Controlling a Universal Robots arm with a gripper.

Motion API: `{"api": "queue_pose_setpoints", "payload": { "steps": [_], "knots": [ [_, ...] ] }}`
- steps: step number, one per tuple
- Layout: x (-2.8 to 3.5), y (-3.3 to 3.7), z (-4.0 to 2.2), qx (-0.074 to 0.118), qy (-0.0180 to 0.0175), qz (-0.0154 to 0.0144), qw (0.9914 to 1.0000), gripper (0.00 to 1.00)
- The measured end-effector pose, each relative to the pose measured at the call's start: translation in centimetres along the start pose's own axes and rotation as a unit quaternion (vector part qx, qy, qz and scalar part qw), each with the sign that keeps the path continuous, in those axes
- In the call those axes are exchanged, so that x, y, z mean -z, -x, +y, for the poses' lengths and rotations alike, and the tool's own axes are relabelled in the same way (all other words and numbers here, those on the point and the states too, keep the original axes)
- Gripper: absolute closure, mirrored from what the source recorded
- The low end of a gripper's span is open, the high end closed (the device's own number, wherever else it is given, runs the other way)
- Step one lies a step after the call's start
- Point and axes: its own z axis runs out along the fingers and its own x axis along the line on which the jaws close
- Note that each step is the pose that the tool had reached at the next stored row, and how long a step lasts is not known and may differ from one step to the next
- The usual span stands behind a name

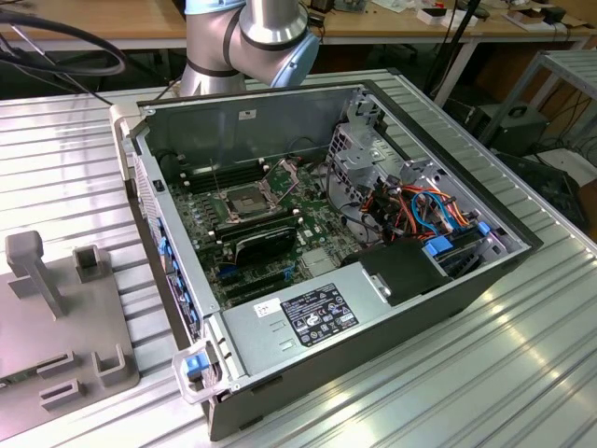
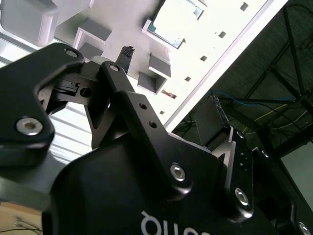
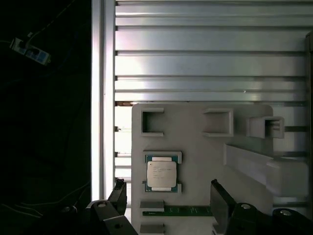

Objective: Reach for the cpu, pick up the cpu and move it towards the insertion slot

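Exterior view: insertion slot (image 1: pixel 244 199) sits deep in the open PC case (image 1: pixel 233 117), walls all round; access prob from above only.

Second wrist view: cpu (image 2: pixel 172 22) nests in the grey fixture plate (image 2: pixel 195 54).

First wrist view: cpu (image 3: pixel 162 175) near plate's edge. Claw (image 3: pixel 168 196) apart, fingers (image 3: pixel 119 193) wide of it either side, no contact. Chip prob light, stiff, fragile underneath; take its two bracket-free sides.

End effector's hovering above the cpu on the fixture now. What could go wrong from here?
1. The cpu sits flat between raised holder tabs, so the open end effector, descending, might catch a tab or tilt the chip.
2. The insertion slot lies deep inside the case beside its raised retention plate; carrying the chip in might clip a wall or that plate.
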Motion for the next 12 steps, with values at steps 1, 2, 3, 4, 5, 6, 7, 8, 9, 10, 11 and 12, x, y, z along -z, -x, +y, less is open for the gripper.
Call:
{"api": "queue_pose_setpoints", "payload": {
  "steps": [1,2,3,4,5,6,7,8,9,10,11,12],
  "knots": [
    [-0.02,0.00,0.00,0.000,0.0000,0.0000,1.00000,0.22],
    [-0.05,0.00,0.00,0.000,0.0000,0.0000,1.00000,0.22],
    [-0.07,0.00,0.00,0.000,0.0000,0.0001,1.00000,0.22],
    [-0.09,0.00,0.00,0.000,0.0000,0.0001,1.00000,0.22],
    [-0.12,0.00,0.00,0.000,0.0000,0.0002,1.00000,0.22],
    [-0.16,0.00,0.00,0.000,0.0000,0.0002,1.00000,0.22],
    [-0.20,0.00,-0.01,0.000,0.0000,0.0003,1.00000,0.22],
    [-0.25,0.00,-0.01,0.000,0.0000,0.0004,1.00000,0.22],
    [-0.28,0.00,-0.01,0.000,0.0000,0.0006,1.00000,0.22],
    [-0.33,0.00,-0.02,0.000,0.0000,0.0006,1.00000,0.22],
    [-0.41,0.00,-0.02,0.000,0.0000,0.0010,1.00000,0.22],
    [-0.51,0.00,-0.02,0.000,0.0000,0.0014,1.00000,0.22]
  ]
}}
